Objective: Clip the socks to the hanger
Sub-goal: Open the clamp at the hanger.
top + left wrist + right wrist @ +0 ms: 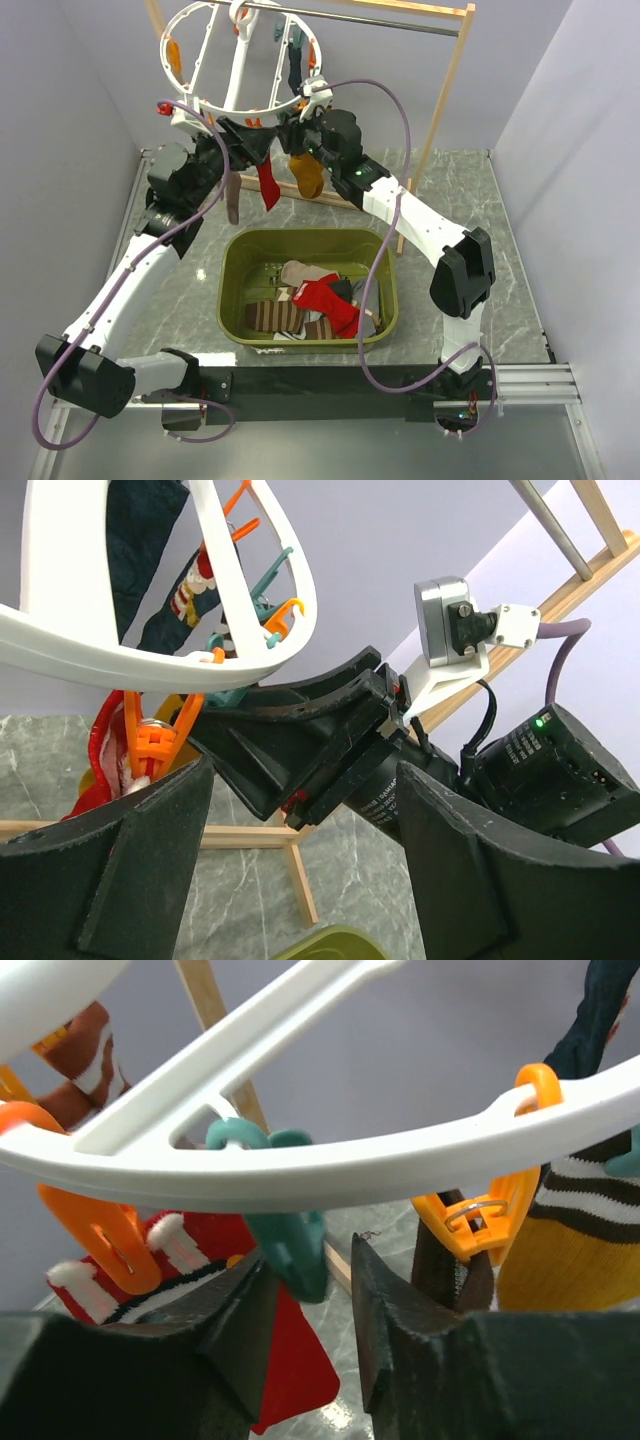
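The white ring hanger (240, 105) hangs from a rod at the back. A grey-taupe sock (233, 200), a red sock (268, 186), a mustard sock (307, 176) and a dark navy sock (295, 65) hang from its clips. My left gripper (243, 135) is just under the ring's front rim, wide open and empty in the left wrist view (305, 780). My right gripper (292, 125) faces it. In the right wrist view (312, 1260) it is open, with a teal clip (290, 1245) between the jaws. An orange clip (480, 1215) holds a dark sock beside it.
An olive green bin (232, 290) on the marble table holds more socks, among them a red one (325, 295) and a brown striped one (275, 316). The wooden rack frame (445, 90) with its metal rod (380, 22) stands behind the hanger.
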Motion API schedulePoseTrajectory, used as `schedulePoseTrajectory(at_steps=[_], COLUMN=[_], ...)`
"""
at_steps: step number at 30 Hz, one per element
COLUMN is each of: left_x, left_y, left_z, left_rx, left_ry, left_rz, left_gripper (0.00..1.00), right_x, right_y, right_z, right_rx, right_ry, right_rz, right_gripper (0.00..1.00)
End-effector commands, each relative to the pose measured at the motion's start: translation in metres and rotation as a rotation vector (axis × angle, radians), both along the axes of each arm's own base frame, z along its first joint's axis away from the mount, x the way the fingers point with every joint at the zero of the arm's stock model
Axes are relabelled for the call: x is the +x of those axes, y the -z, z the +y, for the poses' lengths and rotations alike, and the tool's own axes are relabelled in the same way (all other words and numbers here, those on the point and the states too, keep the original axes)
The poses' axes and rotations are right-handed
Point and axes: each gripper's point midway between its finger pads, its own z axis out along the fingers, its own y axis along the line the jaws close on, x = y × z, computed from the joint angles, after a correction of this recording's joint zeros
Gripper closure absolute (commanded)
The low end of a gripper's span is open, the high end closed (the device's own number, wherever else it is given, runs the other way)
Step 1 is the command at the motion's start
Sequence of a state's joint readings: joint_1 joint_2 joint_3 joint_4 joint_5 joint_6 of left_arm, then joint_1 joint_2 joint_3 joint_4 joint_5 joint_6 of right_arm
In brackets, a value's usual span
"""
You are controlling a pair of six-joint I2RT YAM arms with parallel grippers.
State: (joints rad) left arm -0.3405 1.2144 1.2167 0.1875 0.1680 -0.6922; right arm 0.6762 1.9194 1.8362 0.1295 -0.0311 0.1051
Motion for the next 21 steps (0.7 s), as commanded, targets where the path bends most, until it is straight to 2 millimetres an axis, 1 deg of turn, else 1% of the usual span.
schedulePoseTrajectory(at_steps=[1, 2, 3, 5, 6, 8, 9, 11, 13, 14, 15, 16, 17, 18, 19, 20, 21], left_x=[-0.012, -0.011, -0.011, -0.011, -0.011, -0.011, -0.012, -0.013, -0.016, -0.017, -0.02, -0.02, -0.022, -0.025, -0.026, -0.027, -0.028], left_y=[-0.034, -0.033, -0.033, -0.035, -0.034, -0.035, -0.034, -0.035, -0.036, -0.036, -0.037, -0.036, -0.036, -0.036, -0.036, -0.033, -0.032], left_z=[0.01, 0.01, 0.01, 0.01, 0.009, 0.008, 0.006, 0.005, -0.001, -0.002, -0.006, -0.007, -0.008, -0.013, -0.015, -0.019, -0.022], left_rx=[-0.015, -0.017, -0.015, -0.021, -0.023, -0.029, -0.027, -0.03, -0.032, -0.032, -0.035, -0.036, -0.036, -0.04, -0.046, -0.058, -0.066], left_ry=[-0.022, -0.023, -0.022, -0.02, -0.014, -0.01, 0.001, 0.014, 0.043, 0.053, 0.062, 0.059, 0.061, 0.072, 0.078, 0.093, 0.103], left_rz=[-0.079, -0.076, -0.077, -0.081, -0.078, -0.079, -0.08, -0.085, -0.092, -0.094, -0.094, -0.093, -0.093, -0.091, -0.087, -0.074, -0.069], left_gripper=[0.21, 0.21, 0.21, 0.21, 0.21, 0.21, 0.21, 0.22, 0.23, 0.23, 0.24, 0.24, 0.24, 0.24, 0.24, 0.24, 0.25], right_x=[-0.002, -0.002, -0.003, -0.004, -0.005, -0.01, -0.012, -0.018, -0.022, -0.027, -0.029, -0.034, -0.037, -0.038, -0.044, -0.046, -0.05], right_y=[-0.03, -0.031, -0.032, -0.034, -0.034, -0.039, -0.037, -0.039, -0.033, -0.038, -0.031, -0.036, -0.036, -0.031, -0.036, -0.033, -0.034], right_z=[-0.003, -0.003, -0.002, -0.003, -0.003, -0.002, -0.001, 0.0, -0.002, -0.004, -0.005, -0.009, -0.01, -0.011, -0.013, -0.014, -0.014], right_rx=[0.067, 0.071, 0.077, 0.082, 0.085, 0.095, 0.094, 0.096, 0.092, 0.098, 0.089, 0.101, 0.101, 0.091, 0.097, 0.094, 0.096], right_ry=[0.023, 0.023, 0.021, 0.018, 0.014, -0.006, -0.013, -0.038, -0.049, -0.053, -0.052, -0.053, -0.055, -0.059, -0.065, -0.075, -0.082], right_rz=[-0.074, -0.076, -0.078, -0.08, -0.079, -0.084, -0.076, -0.069, -0.044, -0.045, -0.03, -0.03, -0.024, -0.009, -0.009, 0.001, 0.003], right_gripper=[0.62, 0.65, 0.71, 0.73, 0.76, 0.8, 0.81, 0.82, 0.82, 0.82, 0.82, 0.82, 0.82, 0.82, 0.82, 0.82, 0.82])
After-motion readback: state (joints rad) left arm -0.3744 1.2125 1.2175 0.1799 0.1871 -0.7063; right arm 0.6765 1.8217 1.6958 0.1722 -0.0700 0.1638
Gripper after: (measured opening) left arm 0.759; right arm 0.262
